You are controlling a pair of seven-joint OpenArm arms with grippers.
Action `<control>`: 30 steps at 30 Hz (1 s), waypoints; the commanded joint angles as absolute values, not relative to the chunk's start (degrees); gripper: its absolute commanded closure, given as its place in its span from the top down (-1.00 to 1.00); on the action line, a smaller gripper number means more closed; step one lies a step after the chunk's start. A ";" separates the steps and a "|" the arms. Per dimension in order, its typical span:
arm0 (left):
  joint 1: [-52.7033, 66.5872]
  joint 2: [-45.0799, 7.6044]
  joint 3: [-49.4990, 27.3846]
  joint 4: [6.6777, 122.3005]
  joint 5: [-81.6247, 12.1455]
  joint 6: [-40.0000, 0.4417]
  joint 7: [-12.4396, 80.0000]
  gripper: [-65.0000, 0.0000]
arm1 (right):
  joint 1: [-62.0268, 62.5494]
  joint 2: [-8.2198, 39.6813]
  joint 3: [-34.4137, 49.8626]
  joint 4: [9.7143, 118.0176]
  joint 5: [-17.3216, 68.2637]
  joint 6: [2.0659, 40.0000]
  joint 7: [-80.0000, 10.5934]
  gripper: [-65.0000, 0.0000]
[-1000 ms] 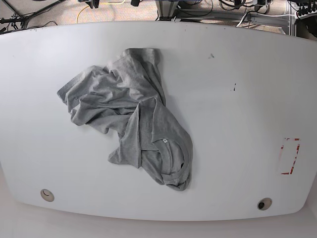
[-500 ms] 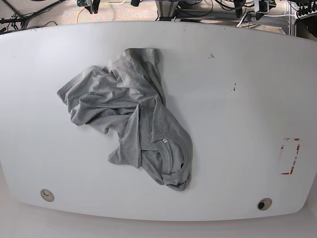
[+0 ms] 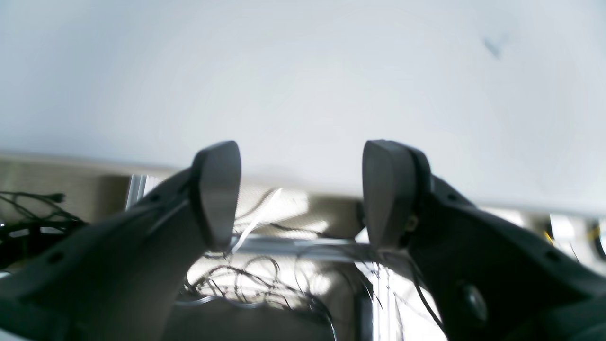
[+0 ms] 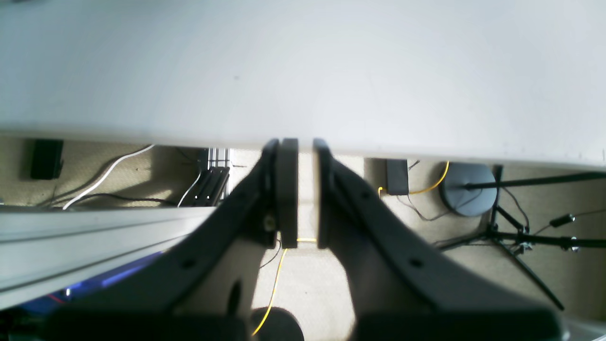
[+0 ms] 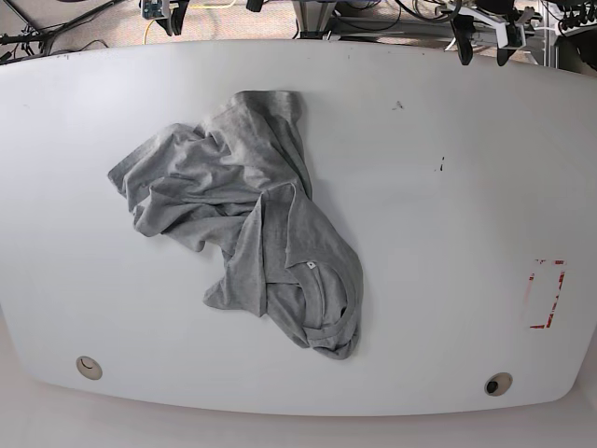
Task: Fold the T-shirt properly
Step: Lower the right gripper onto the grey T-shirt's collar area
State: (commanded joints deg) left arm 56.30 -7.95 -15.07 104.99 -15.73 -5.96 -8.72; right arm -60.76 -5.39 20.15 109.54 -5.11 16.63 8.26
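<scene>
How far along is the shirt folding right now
Nothing looks folded yet: the T-shirt lies crumpled in a heap on the table. Nothing is in hand either. The left gripper, open, and the right gripper, nearly closed on nothing, both sit at the table's far edge, away from the cloth. Spreading it flat and every fold remain.
</scene>
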 joint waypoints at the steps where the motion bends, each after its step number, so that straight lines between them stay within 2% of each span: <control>1: 55.92 -7.98 -15.18 105.11 -15.96 -5.95 -8.65 0.16 | -60.44 -5.38 20.08 109.48 -5.13 16.61 8.24 -0.85; 4: 54.79 -8.00 -15.42 105.45 -16.54 -6.00 -8.34 0.16 | -59.44 -5.36 19.97 109.24 -5.28 16.57 8.13 -0.82; 14: 50.84 -8.73 -14.64 106.21 -19.33 -6.12 -7.53 0.18 | -55.99 -5.16 19.74 109.23 -5.63 16.36 7.33 -0.50; 24: 49.15 -8.98 -13.43 106.66 -18.56 -5.69 -7.51 0.20 | -53.04 -5.00 18.82 109.25 -5.83 16.58 7.71 -0.40; 30: 48.57 -9.19 -13.64 106.36 -18.16 -5.51 -8.44 0.20 | -51.17 -5.09 18.59 109.38 -5.70 16.67 7.72 -0.23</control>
